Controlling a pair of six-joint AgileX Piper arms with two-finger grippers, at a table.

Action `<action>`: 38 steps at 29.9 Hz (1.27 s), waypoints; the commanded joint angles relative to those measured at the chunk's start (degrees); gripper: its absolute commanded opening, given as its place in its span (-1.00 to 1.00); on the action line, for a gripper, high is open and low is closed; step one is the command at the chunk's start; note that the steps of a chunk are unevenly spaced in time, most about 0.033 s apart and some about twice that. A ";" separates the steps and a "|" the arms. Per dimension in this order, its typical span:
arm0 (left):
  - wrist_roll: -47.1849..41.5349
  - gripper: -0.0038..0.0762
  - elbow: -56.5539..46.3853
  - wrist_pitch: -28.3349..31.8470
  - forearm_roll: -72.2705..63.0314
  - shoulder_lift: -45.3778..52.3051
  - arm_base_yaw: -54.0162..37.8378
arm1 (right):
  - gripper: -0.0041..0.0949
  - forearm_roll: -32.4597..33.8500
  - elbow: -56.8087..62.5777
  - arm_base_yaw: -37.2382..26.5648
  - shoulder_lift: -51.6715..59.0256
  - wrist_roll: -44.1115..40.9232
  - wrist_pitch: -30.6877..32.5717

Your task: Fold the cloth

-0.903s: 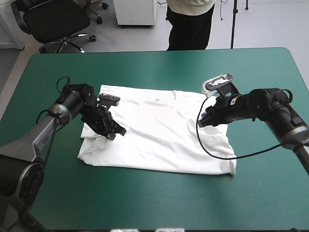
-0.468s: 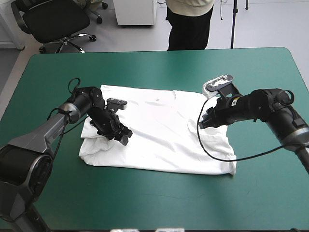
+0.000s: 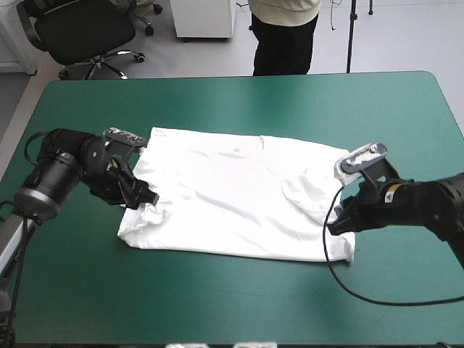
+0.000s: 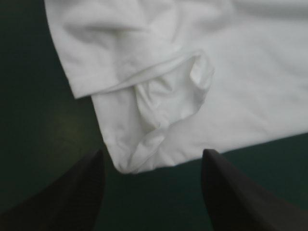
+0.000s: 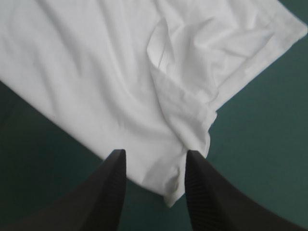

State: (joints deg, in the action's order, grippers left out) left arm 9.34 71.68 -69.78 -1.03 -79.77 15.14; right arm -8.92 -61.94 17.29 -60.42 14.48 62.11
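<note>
The T-shirt [image 3: 232,196] lies flat in the middle of the table [image 3: 217,101]. The left gripper [image 3: 145,196] is spread wide at its 9 o'clock side, where the cloth is bunched. The right gripper [image 3: 338,223] is spread too, at the 4 o'clock corner. If one pinches only the top layer, or misses, I think the fold may come out crooked and lumpy.

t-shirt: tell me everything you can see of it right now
The T-shirt is white, short-sleeved, soft thin cloth, spread mostly flat on the teal-green table cover. Both sleeves lie folded inward and rumpled. The left gripper is at its left edge and the right gripper at its near right corner, fingers open, gripping nothing.
</note>
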 commanded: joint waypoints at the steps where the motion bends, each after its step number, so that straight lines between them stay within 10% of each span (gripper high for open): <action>1: -2.19 0.16 -5.46 2.06 0.28 4.96 -2.58 | -0.13 0.41 5.06 -0.02 5.33 -2.96 -3.75; 11: -2.19 0.16 -26.41 20.50 -7.46 6.36 -10.73 | -0.13 1.04 16.89 -0.02 9.82 -6.75 -8.38; 26: -2.22 0.13 -28.45 27.87 -10.58 3.09 -10.73 | -0.13 4.05 17.53 -0.02 9.82 -9.59 -13.84; 29: -2.11 -0.08 -28.45 28.42 -10.58 2.99 -10.73 | -0.13 5.97 18.97 -0.02 9.82 -11.67 -15.01; 34: -0.08 -0.96 -28.45 26.14 -10.44 2.99 -10.63 | -0.13 4.32 22.35 -0.02 8.56 -12.13 -15.14; 38: 0.21 -0.95 -28.45 25.75 -10.65 2.99 -10.62 | -0.12 3.65 23.68 -0.02 6.92 -12.85 -15.53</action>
State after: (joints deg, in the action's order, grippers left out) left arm 9.49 42.03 -44.03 -10.54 -78.18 4.47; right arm -4.59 -37.43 17.29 -52.95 2.10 49.40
